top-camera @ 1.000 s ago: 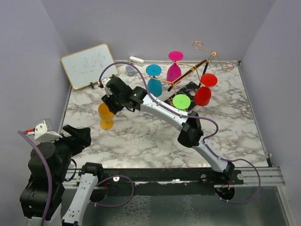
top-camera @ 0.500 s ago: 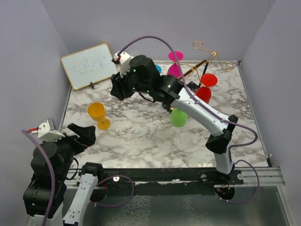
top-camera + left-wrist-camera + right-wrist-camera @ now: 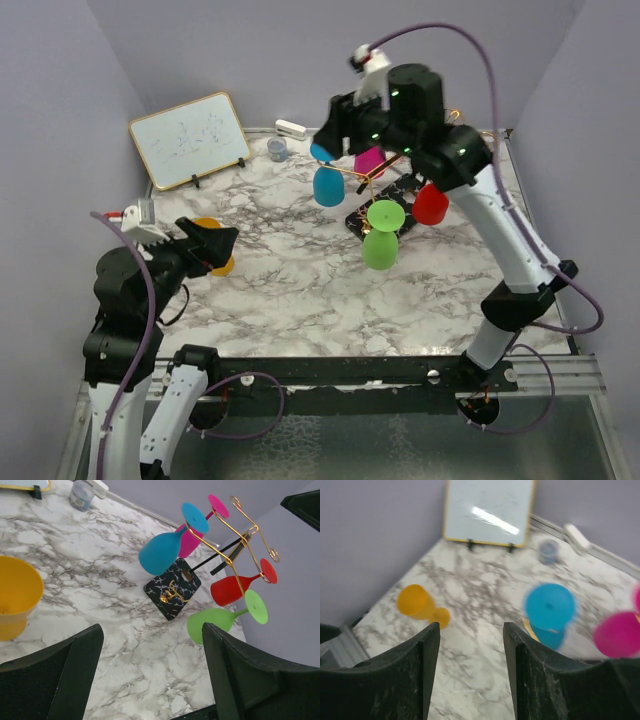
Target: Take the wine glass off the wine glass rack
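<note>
The wine glass rack (image 3: 400, 150), gold wire on a black patterned base (image 3: 173, 587), stands at the back of the table. Blue (image 3: 328, 185), pink (image 3: 370, 160), red (image 3: 432, 205) and green (image 3: 380, 245) wine glasses hang upside down from its arms (image 3: 220, 530). An orange wine glass (image 3: 222, 266) stands on the marble at the left (image 3: 15, 597), apart from the rack. My right gripper (image 3: 332, 128) is raised high beside the rack, open, with only marble between its fingers (image 3: 471, 627). My left gripper (image 3: 225, 243) hovers over the orange glass, open and empty (image 3: 152, 630).
A whiteboard (image 3: 190, 140) leans at the back left. Beside it are a small grey cup (image 3: 277, 150) and a white eraser (image 3: 290, 128). Purple walls close in the marble table (image 3: 300, 290) on three sides.
My right gripper let go of the orange glass on the table, then swung up and right toward the rack, its jaws widening. My left arm reached forward over the orange glass.
</note>
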Motion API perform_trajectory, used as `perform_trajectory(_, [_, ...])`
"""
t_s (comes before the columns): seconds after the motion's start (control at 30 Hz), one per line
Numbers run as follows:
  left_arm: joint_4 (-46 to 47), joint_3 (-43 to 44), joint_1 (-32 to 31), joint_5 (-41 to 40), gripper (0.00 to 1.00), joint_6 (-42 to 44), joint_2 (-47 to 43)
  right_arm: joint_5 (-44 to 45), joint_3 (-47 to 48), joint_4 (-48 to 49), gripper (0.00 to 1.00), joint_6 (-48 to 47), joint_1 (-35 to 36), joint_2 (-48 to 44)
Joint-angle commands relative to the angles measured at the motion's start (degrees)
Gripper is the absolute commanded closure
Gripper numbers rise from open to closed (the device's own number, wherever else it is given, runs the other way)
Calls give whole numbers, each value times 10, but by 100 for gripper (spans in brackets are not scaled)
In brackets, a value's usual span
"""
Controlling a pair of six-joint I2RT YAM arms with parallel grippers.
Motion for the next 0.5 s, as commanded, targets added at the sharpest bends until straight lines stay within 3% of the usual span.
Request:
perform_trajectory(0.0, [113,26,-2,64,18,7,64,-100,-86,1,47,56,-180,-102])
perform_trajectory(0.17, [142,70,-2,113,19,15,158,-267,-185,28,49,125,-398,-170])
perform_trajectory(0.47, [181,54,-2,145,20,-1,200,-345,-458,115,48,209,-617,-321])
